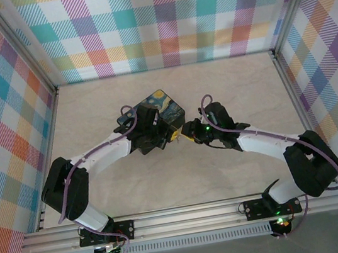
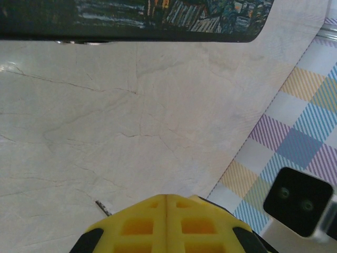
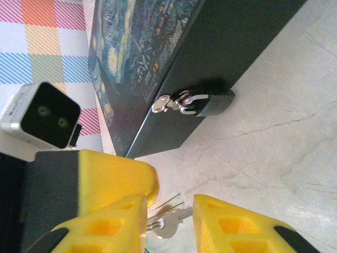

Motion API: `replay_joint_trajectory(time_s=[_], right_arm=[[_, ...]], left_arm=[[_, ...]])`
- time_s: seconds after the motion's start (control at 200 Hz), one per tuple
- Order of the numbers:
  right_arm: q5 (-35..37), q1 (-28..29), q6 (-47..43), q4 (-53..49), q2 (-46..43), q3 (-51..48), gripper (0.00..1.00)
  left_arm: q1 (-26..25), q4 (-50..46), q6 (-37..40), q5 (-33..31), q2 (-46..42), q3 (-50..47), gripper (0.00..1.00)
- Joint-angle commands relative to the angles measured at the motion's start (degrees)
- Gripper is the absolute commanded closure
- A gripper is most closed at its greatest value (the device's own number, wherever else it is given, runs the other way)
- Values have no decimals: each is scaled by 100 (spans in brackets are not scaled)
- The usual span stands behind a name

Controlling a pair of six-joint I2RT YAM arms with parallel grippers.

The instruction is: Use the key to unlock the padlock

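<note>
The small grey padlock (image 3: 213, 103) hangs from a shiny hasp (image 3: 171, 103) on the dark side of the blue swirl-painted box (image 3: 137, 47). A small silvery key (image 3: 169, 225) on a ring, with other thin blades, lies in the gap between the yellow fingers of my right gripper (image 3: 169, 211). That gripper is open, and neither pad clearly presses the key. My left gripper (image 2: 167, 197) is shut, its pads meeting. Its yellow fingers (image 3: 113, 176) sit right against the keys, and I cannot tell whether they pinch any. From above, both grippers (image 1: 172, 136) (image 1: 188, 134) meet beside the box (image 1: 160, 104).
The left wrist camera block (image 3: 41, 115) hangs close to the box's corner. The box's long edge (image 2: 131, 21) lies ahead of the left gripper, over pale marbled tabletop (image 2: 131, 121). Plaid walls (image 1: 159, 20) enclose the table on three sides.
</note>
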Motion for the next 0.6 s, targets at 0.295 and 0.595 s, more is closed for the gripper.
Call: replay_joint_trajectory(time_s=[0.295,0.595], right_arm=[[111,-35,768,508,73,-7,72],[73,-42,997,717,76,1,78]], left_arm=[[83,291,-33,185,-249,-47,100],[83,460,-144,230,-240,-141,100]])
